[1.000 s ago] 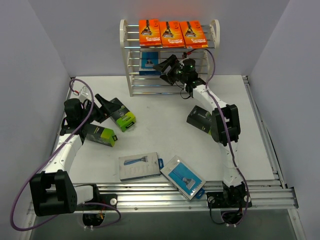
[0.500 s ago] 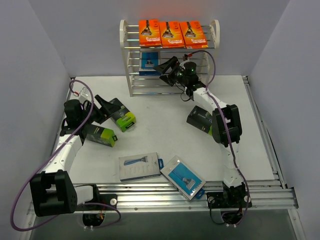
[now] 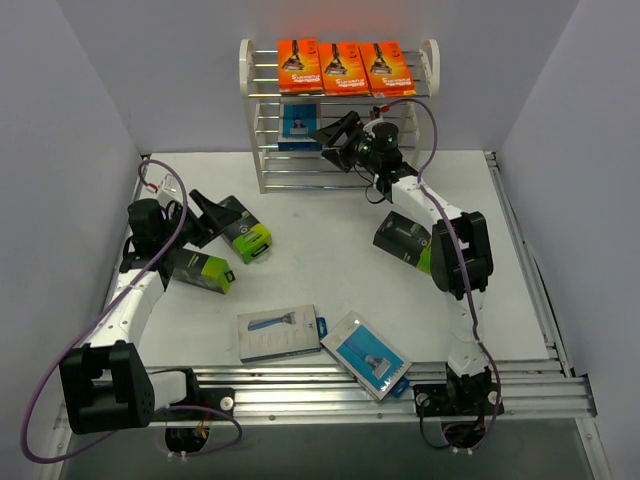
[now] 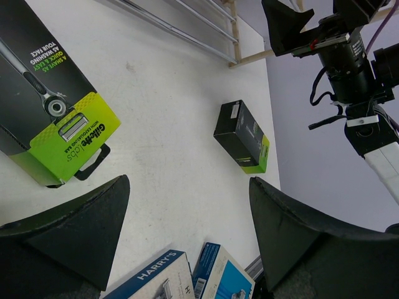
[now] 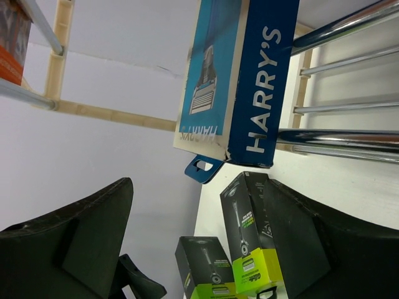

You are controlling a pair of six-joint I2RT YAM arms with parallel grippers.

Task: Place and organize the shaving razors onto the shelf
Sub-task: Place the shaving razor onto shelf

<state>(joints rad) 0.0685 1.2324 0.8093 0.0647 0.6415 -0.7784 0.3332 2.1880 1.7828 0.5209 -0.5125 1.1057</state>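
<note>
light bright, even | shadows faint, soft | orange cards [image 3: 341, 67] blown out | wrist views wide-angle, sharp

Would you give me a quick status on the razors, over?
Left fingers open over table, right fingers open at shelf. Three orange cards, one blue pack shelved. Two blue packs, three green boxes on table. No obstruction seen.

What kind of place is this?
Probably a robot test cell, not a shop: plain walls enclose the table, the arms are bolted to a metal rail, and a small shelf holds razor packs.
</note>
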